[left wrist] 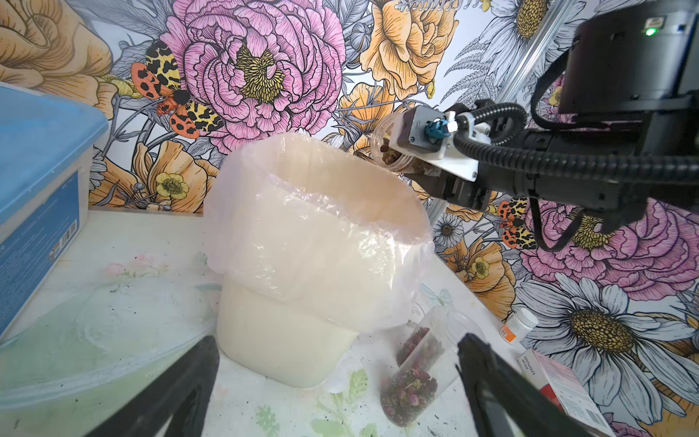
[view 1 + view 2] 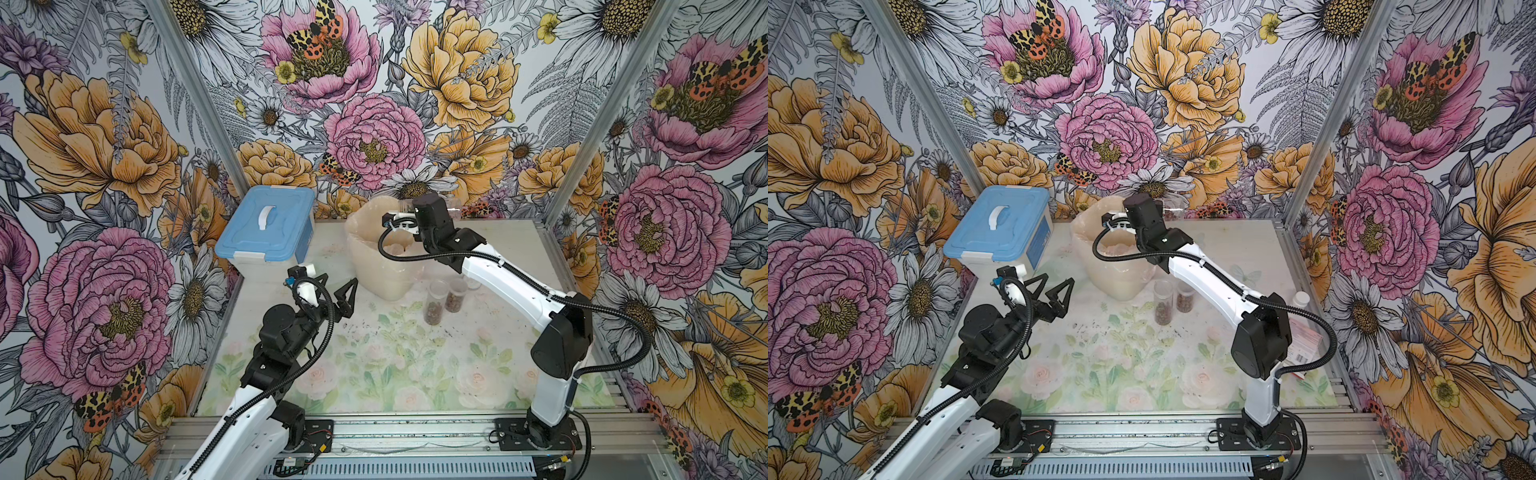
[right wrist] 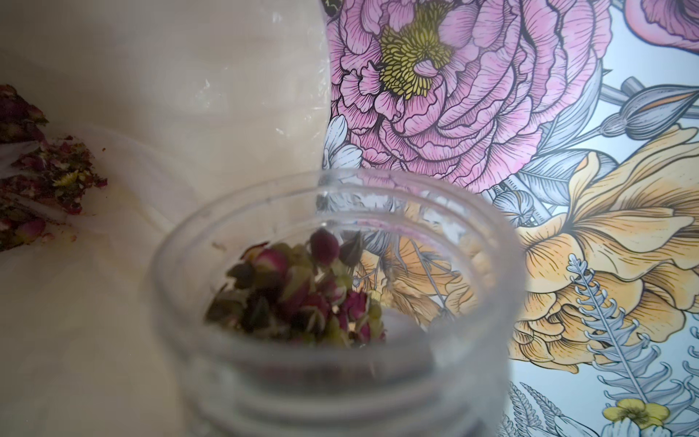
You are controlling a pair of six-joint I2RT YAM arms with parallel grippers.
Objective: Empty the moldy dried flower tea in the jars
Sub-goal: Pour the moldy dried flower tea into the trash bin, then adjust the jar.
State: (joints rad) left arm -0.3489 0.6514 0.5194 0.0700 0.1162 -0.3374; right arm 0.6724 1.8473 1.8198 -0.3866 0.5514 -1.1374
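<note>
My right gripper [image 1: 423,172] is shut on a clear jar [image 1: 387,145], tilted on its side above the rim of a white bin [image 2: 361,232] lined with a plastic bag. In the right wrist view the jar's open mouth [image 3: 340,212] fills the foreground. Moldy dried flower tea [image 3: 299,295] lies inside it, and more [image 3: 45,178] sits in the bin. In both top views the wrist hides the gripper; the jar's end [image 2: 1173,211] sticks out. Two jars [image 2: 435,307] [image 2: 456,295] with tea stand right of the bin. My left gripper [image 2: 1048,293] hangs open and empty, left of them.
A blue-lidded box [image 2: 266,224] stands at the back left. A white-capped bottle [image 2: 1301,298] and a flat carton [image 2: 1304,345] lie at the right edge behind my right arm. Dark specks dot the floral mat [image 2: 374,365].
</note>
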